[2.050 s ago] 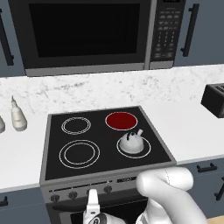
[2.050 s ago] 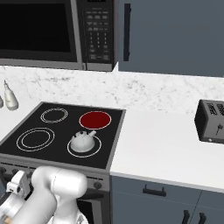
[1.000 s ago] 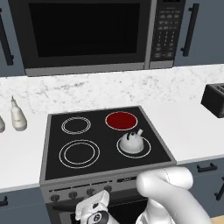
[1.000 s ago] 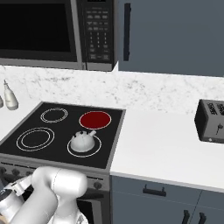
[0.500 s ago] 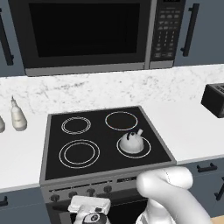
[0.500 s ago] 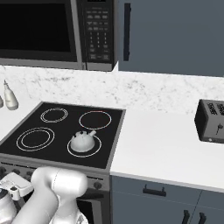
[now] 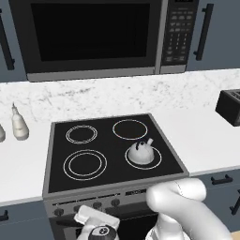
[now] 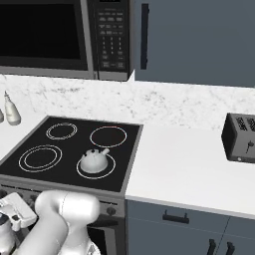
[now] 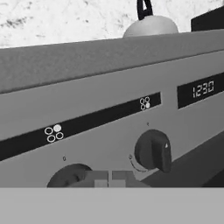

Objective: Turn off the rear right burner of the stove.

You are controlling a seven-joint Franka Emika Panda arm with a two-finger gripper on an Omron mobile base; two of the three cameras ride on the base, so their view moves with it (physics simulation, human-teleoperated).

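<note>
With the rear right burner (image 7: 130,129) showing a white ring, the end effector (image 9: 109,178) is beside a knob (image 9: 72,176) on the stove (image 7: 56,197), so backing away squarely should avoid re-turning it.

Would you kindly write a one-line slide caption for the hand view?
Close-up of the stove's front panel: a dark knob beneath burner icons, clock display reading 12:30, kettle above.

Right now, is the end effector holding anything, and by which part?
Cannot tell: the end effector sits beside a stove knob, its tips mostly cut off.
</note>
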